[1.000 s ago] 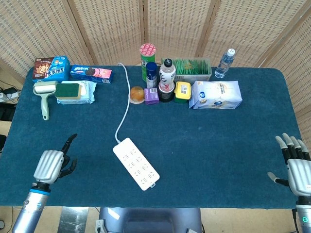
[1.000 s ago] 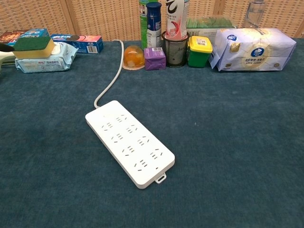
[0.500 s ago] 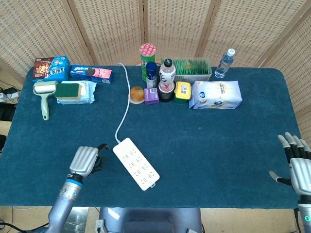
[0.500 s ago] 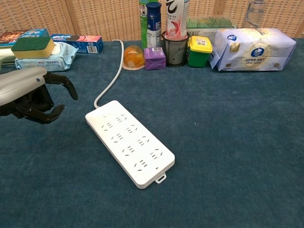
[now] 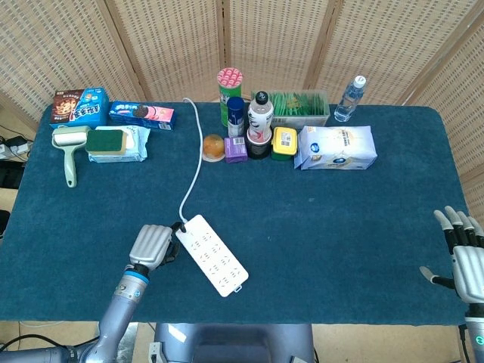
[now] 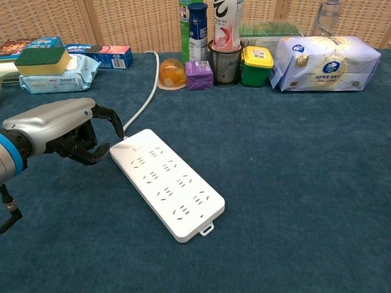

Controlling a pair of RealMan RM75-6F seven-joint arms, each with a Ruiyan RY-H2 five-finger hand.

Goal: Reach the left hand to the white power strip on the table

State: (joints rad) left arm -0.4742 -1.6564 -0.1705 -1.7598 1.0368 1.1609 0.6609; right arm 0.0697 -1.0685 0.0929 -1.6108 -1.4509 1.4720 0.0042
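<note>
The white power strip (image 6: 166, 182) lies flat and diagonal near the table's (image 5: 340, 227) front edge, left of centre, its cord (image 5: 193, 159) running to the far edge; it looks like a rigid, light, smooth plastic slab, likely to slide on the cloth if nudged, so best taken across its short width at the cord end. The left hand (image 6: 64, 130) sits just beside that end, fingers (image 6: 107, 113) curled loosely, holding nothing, tips at or barely touching the strip's corner, contact uncertain. The right hand (image 5: 465, 253) hovers above the table near the front right corner, fingers apart, empty.
</note>
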